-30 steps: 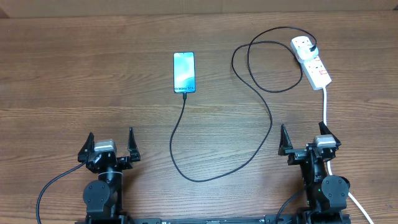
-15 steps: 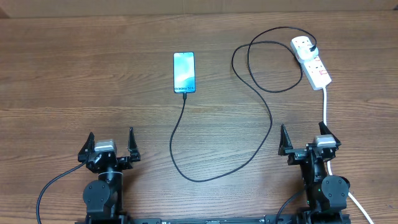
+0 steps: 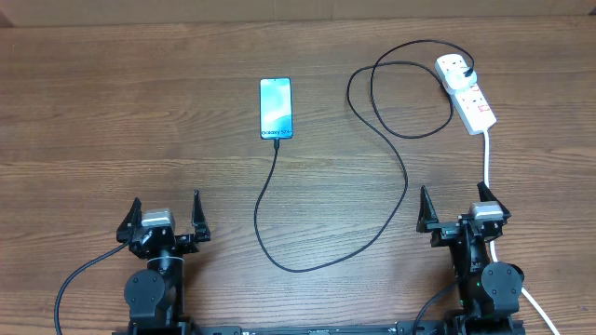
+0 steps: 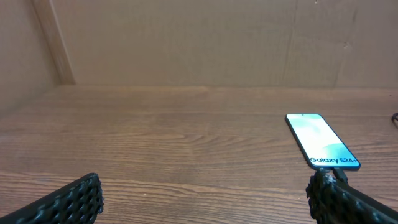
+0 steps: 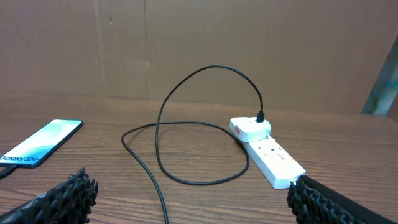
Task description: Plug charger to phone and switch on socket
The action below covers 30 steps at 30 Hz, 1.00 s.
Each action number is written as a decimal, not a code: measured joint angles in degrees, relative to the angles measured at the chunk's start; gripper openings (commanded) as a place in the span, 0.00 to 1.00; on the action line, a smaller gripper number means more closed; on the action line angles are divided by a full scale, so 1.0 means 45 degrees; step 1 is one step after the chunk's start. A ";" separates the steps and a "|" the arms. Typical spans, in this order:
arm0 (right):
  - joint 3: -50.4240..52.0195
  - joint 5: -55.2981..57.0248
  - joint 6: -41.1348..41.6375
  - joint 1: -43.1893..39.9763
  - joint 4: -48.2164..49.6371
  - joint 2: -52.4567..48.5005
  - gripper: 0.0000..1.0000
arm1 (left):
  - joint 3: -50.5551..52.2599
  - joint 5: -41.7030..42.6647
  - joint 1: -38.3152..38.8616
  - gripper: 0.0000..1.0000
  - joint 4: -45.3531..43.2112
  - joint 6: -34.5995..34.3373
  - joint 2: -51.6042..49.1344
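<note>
Overhead: The phone (image 3: pixel 276 108) lies flat on the wooden table (image 3: pixel 93 112), left of centre, screen up and lit blue. The charger cable (image 3: pixel 406 186) leaves the phone's near edge, swings towards the arms, climbs to the right and loops before reaching the power strip (image 3: pixel 470 96) at far right. Its black plug (image 3: pixel 470 74) sits in a white charger on the strip's far end. The tip meets the phone's edge; whether it is seated cannot be told. The strip's white lead (image 3: pixel 488 158) runs down past the right arm. The left gripper (image 3: pixel 166 207) and right gripper (image 3: pixel 454 200) sit at the near edge, jaws wide, holding nothing, well apart from every item.

Left wrist: Both fingers (image 4: pixel 62 202) sit at the bottom corners with a wide gap. The phone is ahead to the right, "Galaxy S24" readable.

Right wrist: Fingers (image 5: pixel 56 199) spread wide and empty. The strip is ahead to the right, the cable loop in the centre, the phone at left. Switch position cannot be told.
</note>
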<state>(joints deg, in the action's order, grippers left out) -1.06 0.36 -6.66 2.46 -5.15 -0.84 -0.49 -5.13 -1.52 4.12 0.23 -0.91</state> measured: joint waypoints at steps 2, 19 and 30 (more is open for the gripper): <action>0.0000 0.0005 0.0000 0.0000 0.0000 0.0000 1.00 | 0.0000 0.0005 0.0000 1.00 0.0000 0.0005 0.0000; 0.0000 -0.0087 0.2142 0.0000 0.0000 0.0000 1.00 | 0.0000 0.0034 0.0000 1.00 0.0000 0.0005 0.0000; 0.0000 -0.0092 0.2365 0.0000 0.0000 0.0000 1.00 | 0.0000 0.0034 0.0000 1.00 0.0000 0.0005 0.0000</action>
<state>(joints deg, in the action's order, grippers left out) -1.06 -0.05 3.99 2.46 -5.15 -0.84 -0.49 -4.97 -1.52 4.12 0.25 -0.91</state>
